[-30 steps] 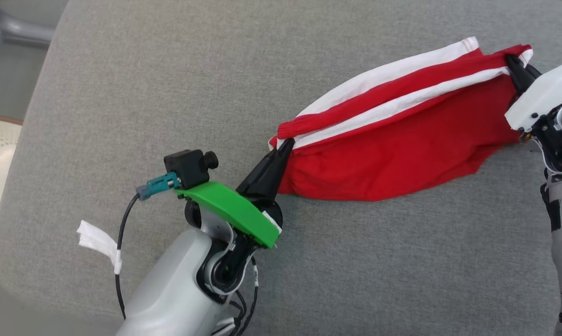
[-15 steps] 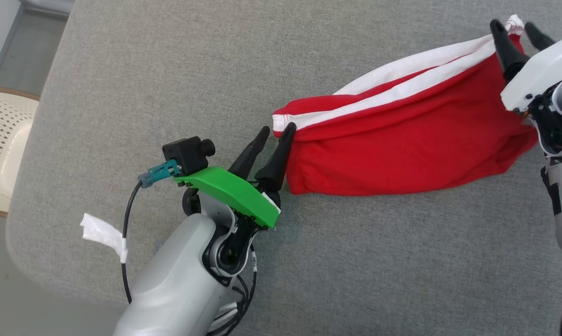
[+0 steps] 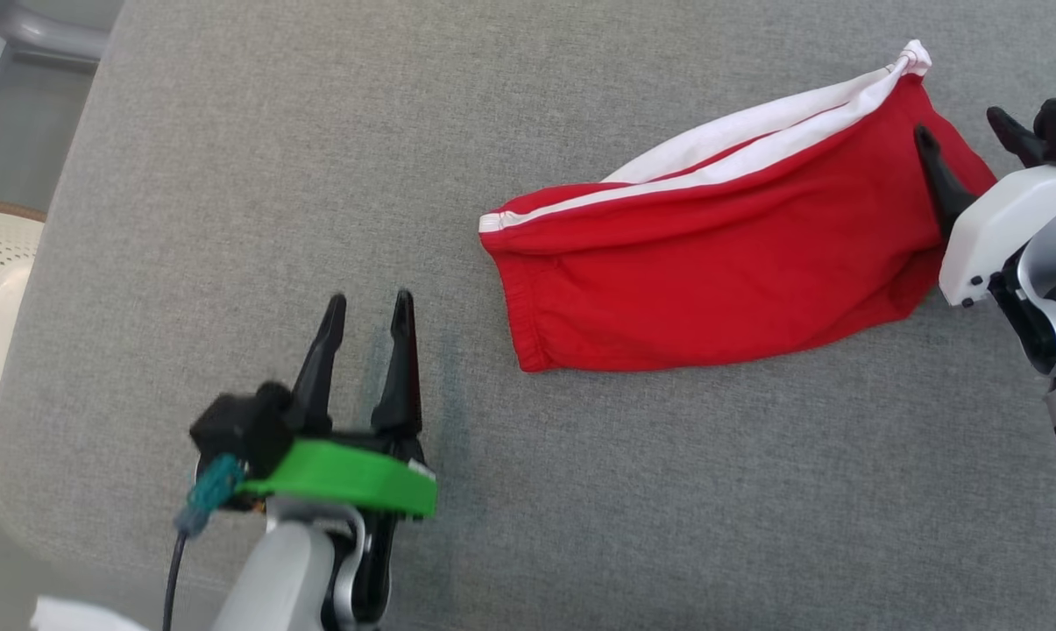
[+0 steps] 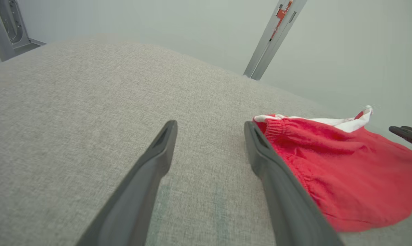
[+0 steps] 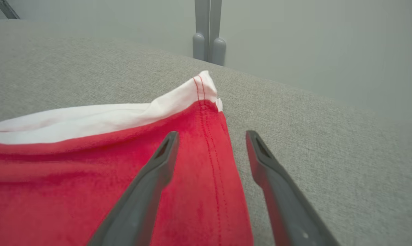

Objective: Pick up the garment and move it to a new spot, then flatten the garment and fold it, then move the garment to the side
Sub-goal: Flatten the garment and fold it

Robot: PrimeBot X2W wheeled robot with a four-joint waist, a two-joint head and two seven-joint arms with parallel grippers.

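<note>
The grey cushion (image 3: 230,175) is carrying a red garment (image 3: 720,263) with white stripes, which is lying flat toward its right edge. The left gripper (image 3: 370,300) is hanging near the front edge, apart from the garment, fingers spread wide and empty. The right gripper (image 3: 958,123) is hovering at the garment's right end, fingers spread wide, clamping nothing.

Garment (image 3: 720,263): soft red knit cloth, matt; white stripe same cloth, ribbed waistband, stitched hem.
Tabletop (image 3: 230,175): grey woven cloth cover, coarse, matt.
Left hand (image 3: 370,300) fingers (image 4: 151,171): dark, smooth, dull sheen, prob. plastic.
Green bracket (image 3: 352,478): smooth plastic, semi-gloss.
White wrist shell (image 3: 992,237): smooth plastic, slight gloss.
</note>
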